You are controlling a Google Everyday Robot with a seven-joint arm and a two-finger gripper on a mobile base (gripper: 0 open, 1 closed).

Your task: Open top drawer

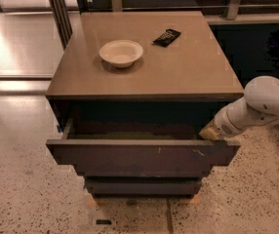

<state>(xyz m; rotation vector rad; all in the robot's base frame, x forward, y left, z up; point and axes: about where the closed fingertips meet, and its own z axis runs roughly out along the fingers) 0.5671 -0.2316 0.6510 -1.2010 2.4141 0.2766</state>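
Top drawer (pixel 139 152): partly out.
Hand (pixel 209 133): at drawer's right end, behind its front; grip cannot be told.
Desk (pixel 193 72): bears bowl (pixel 121 52), dark packet (pixel 167 36).

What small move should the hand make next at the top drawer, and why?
Probably a short pull toward the camera: the robot's hand sits at the right end of the wide dark grey-brown top drawer, which is only partly out, showing a narrow strip inside.
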